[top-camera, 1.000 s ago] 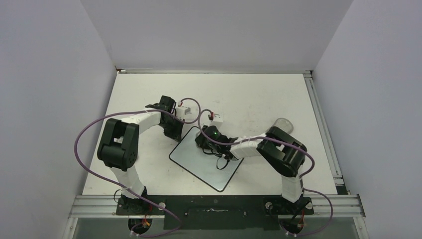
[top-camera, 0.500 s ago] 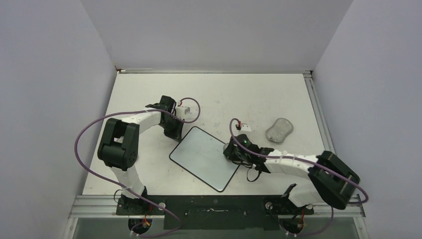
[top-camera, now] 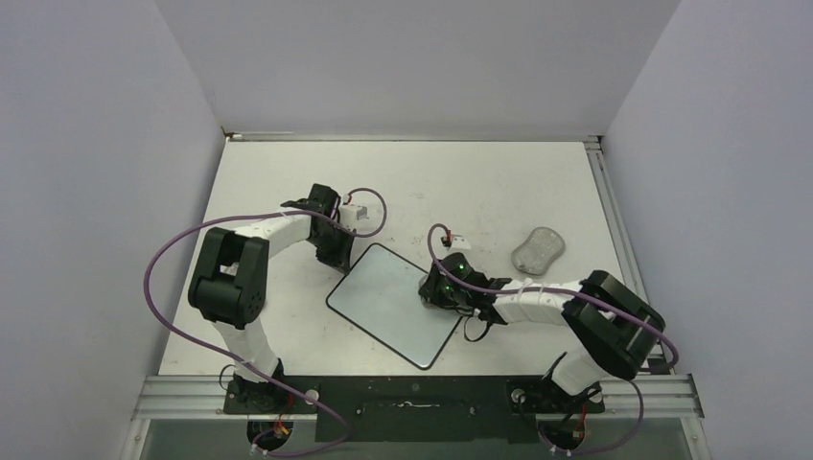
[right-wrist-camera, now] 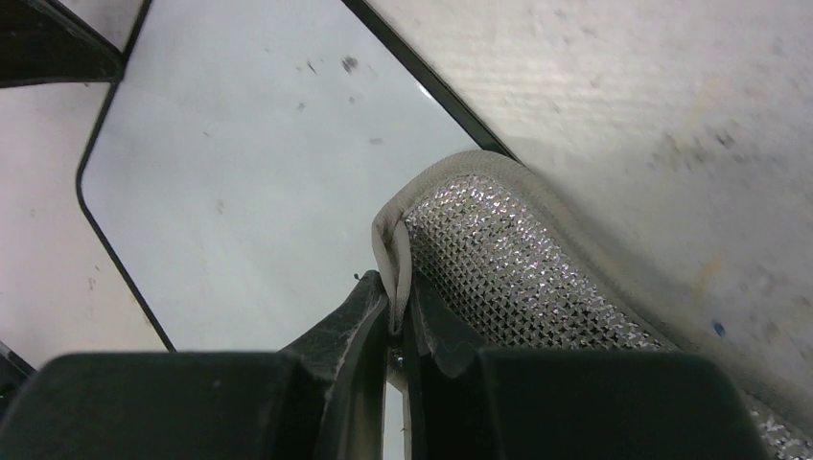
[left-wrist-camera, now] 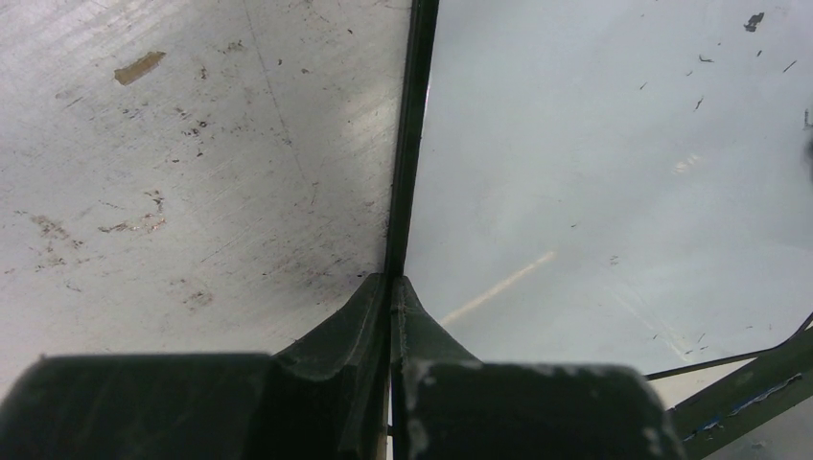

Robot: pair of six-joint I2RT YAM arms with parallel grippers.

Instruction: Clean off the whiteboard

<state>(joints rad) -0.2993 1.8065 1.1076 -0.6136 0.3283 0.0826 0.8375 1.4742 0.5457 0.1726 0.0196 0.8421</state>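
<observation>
The whiteboard lies flat and turned at an angle in the middle of the table. Its white face shows in the left wrist view and in the right wrist view, with a few small dark specks. My left gripper is shut, its tips resting on the black rim at the board's far left edge. My right gripper is shut on the piped edge of a silver mesh pad, which lies over the board's right rim.
A small grey peanut-shaped lump lies on the table to the right of the board. The tabletop is scuffed and stained. Walls close in three sides, and a metal rail runs along the right edge.
My right gripper with the pad swept from the board's upper middle out past its right edge, then back a little onto the right rim. The left arm and the board have not moved.
</observation>
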